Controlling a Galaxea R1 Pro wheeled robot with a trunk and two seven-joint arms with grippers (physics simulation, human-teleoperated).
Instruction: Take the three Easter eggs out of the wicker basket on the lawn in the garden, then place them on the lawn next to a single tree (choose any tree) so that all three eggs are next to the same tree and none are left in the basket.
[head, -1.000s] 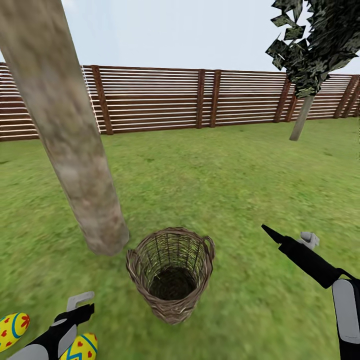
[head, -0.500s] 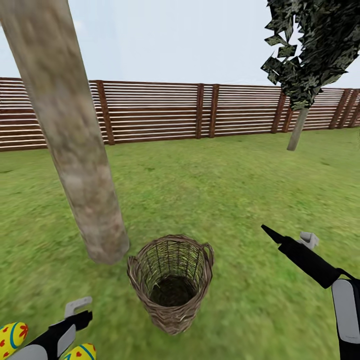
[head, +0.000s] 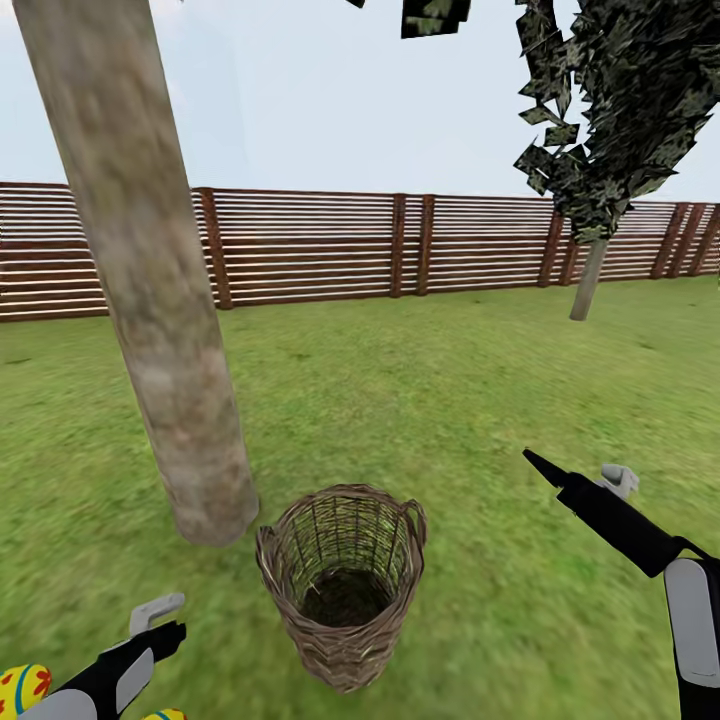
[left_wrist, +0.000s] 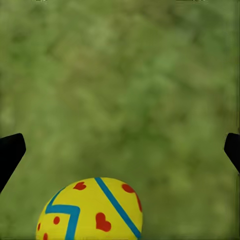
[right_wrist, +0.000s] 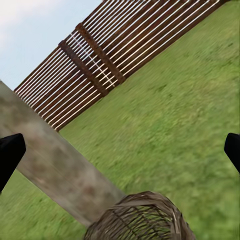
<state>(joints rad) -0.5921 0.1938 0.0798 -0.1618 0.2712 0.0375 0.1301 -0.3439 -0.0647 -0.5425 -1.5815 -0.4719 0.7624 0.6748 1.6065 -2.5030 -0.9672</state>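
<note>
Wicker basket (head: 343, 585): upright on the lawn (head: 450, 400) beside the thick tree trunk (head: 160, 330), interior apparently empty; two Easter eggs (head: 22, 686) lie on the grass near the trunk at the head view's lower edge, third egg not accounted for, so the task is judged not nearly done. Left gripper (left_wrist: 120, 145): spread wide, holding nothing, one egg (left_wrist: 90, 210) on the grass just below it. Right gripper (head: 580, 478): spread open, empty, hanging well to the basket's right.
</note>
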